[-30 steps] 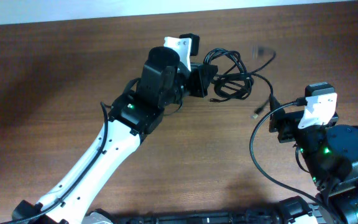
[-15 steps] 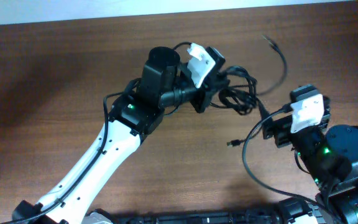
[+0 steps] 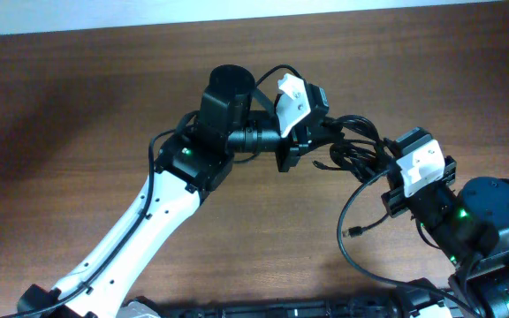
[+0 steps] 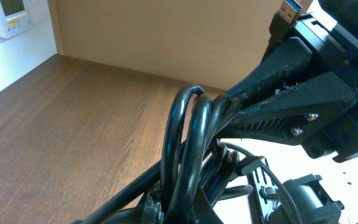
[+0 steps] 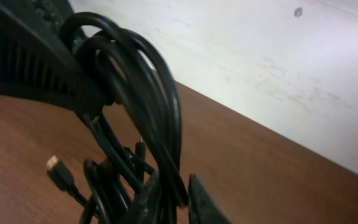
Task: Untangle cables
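The cables (image 3: 350,148) are thin black cords bunched in a knot, lifted between both grippers right of the table's centre. My left gripper (image 3: 318,140) is shut on the bundle's left side. In the left wrist view the cables (image 4: 188,130) loop up out of that gripper (image 4: 186,208). My right gripper (image 3: 381,170) holds the bundle's right side, and in the right wrist view it (image 5: 176,200) is shut on several strands of the cables (image 5: 148,93). One loose cord hangs in a loop toward the front, ending in a small plug (image 3: 356,231).
The brown wooden table (image 3: 78,106) runs back to a pale wall edge (image 3: 237,13). The white left arm (image 3: 148,221) crosses from the front left. The right arm's base (image 3: 480,225) stands at the front right. A USB plug (image 4: 287,12) sticks up beside the right gripper.
My right gripper has moved left to the bundle and shut on it. The left gripper carried the bundle slightly right. The loose cord stayed on the near side.
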`<state>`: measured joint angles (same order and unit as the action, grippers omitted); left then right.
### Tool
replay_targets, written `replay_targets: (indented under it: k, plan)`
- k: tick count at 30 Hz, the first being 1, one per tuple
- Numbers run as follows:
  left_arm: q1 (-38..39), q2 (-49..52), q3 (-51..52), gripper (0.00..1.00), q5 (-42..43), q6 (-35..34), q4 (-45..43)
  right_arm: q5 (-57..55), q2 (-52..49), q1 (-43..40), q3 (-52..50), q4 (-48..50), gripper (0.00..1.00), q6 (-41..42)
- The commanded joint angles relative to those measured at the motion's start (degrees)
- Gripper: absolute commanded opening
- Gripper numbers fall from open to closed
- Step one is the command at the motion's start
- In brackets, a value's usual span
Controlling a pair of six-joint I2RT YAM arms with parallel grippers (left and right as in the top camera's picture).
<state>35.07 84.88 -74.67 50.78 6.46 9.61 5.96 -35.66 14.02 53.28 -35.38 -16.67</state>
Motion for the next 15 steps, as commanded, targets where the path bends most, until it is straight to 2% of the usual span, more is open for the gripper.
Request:
replay_targets:
  k: [1, 9, 11, 15]
  plan:
    - [0.0, -0.5, -0.4, 0.0, -1.6, -0.8, -0.4, 0.0, 0.2, -0.2, 1.0, 0.0, 0.04, 0.0]
    - [0.0, -0.5, -0.4, 0.0, -15.6, -13.6, 0.0, 2.4, 0.2, -0.2, 1.0, 0.0, 0.04, 0.0]
    - [0.0, -0.5, -0.4, 0.0, -19.8, -18.9, 0.5, 2.4, 0.2, -0.2, 1.0, 0.0, 0.04, 0.0]
    - [0.0, -0.5, -0.4, 0.0, -21.3, -24.0, 0.6, 2.3, 0.2, -0.2, 1.0, 0.0, 0.04, 0.0]
